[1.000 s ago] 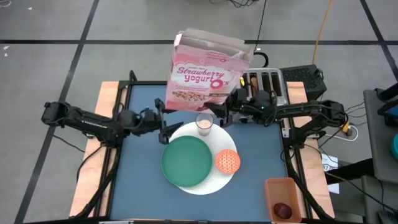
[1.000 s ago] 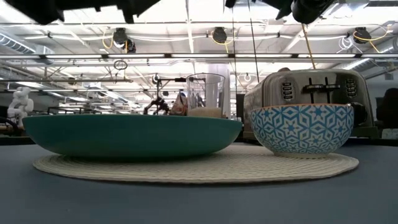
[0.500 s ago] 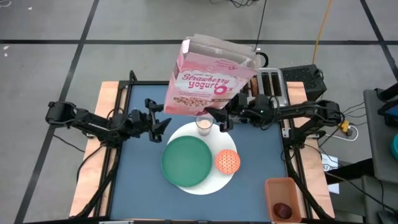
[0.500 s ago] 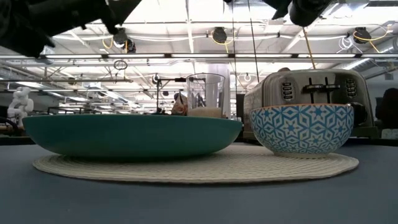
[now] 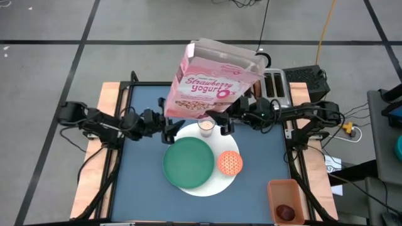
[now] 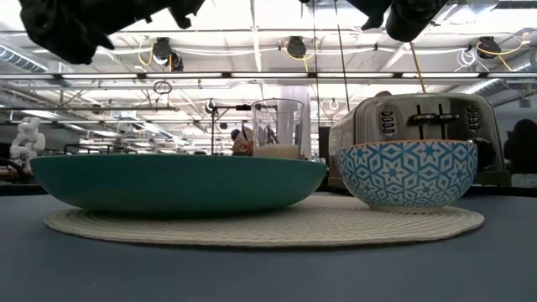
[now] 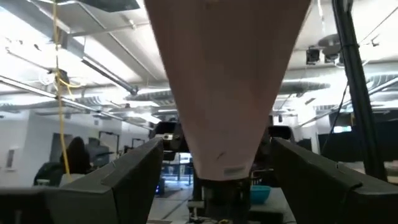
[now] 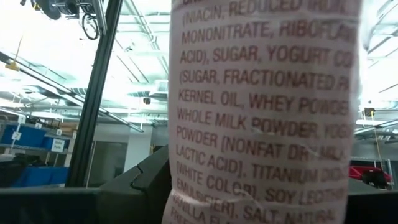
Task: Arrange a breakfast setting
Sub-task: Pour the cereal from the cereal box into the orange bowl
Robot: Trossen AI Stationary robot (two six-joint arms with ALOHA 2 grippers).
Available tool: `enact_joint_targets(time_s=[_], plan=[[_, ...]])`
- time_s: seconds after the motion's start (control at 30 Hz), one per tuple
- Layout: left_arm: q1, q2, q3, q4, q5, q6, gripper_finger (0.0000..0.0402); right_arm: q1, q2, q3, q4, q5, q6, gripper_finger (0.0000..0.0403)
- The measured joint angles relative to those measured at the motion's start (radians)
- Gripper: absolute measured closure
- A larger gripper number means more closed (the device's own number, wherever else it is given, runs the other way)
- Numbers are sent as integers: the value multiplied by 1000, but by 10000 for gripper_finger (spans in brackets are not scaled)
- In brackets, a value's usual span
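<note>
The pink cereal box (image 5: 212, 80) hangs high over the table, tilted, its open top toward the far right, its bottom above the milk glass (image 5: 206, 126). My right gripper (image 5: 222, 121) is shut on the box's lower right. My left gripper (image 5: 166, 127) is open at the box's lower left; its fingers (image 7: 134, 180) stand on either side of the box's narrow side (image 7: 227, 93); touch cannot be told. The green plate (image 5: 188, 162) and the small patterned bowl (image 5: 230, 162) rest on the white round mat (image 5: 217, 183). My right gripper pinches the box's narrow printed side panel (image 8: 205, 186) between its two fingers, near the box's bottom right corner. One finger (image 8: 140, 180) shows beside the panel; the box hides the other. The fingers slant upward from the table's right. The box is lifted clear and tilted.
The silver toaster (image 5: 274, 85) stands at the far right, partly behind the box. An orange bin (image 5: 286, 199) at the near right corner holds a dark red fruit (image 5: 286, 211). Bare blue table shows at the near left (image 5: 138, 188).
The box has tipped further, its top swinging toward the table's right. My left gripper drew back toward the left edge, then came back under the box's lower left corner, tipped further upward.
</note>
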Motion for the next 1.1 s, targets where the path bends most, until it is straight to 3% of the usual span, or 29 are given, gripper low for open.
enact_joint_targets(time_s=[0.27,0.9,1.1], plan=[[23,29,62,-5,85,-30,101,0,-1,0,-12,-1,-26,195],[30,29,63,-13,87,-19,100,0,-1,0,-95,0,-53,195],[30,29,63,-17,87,-79,100,0,-1,0,-111,1,-54,195]])
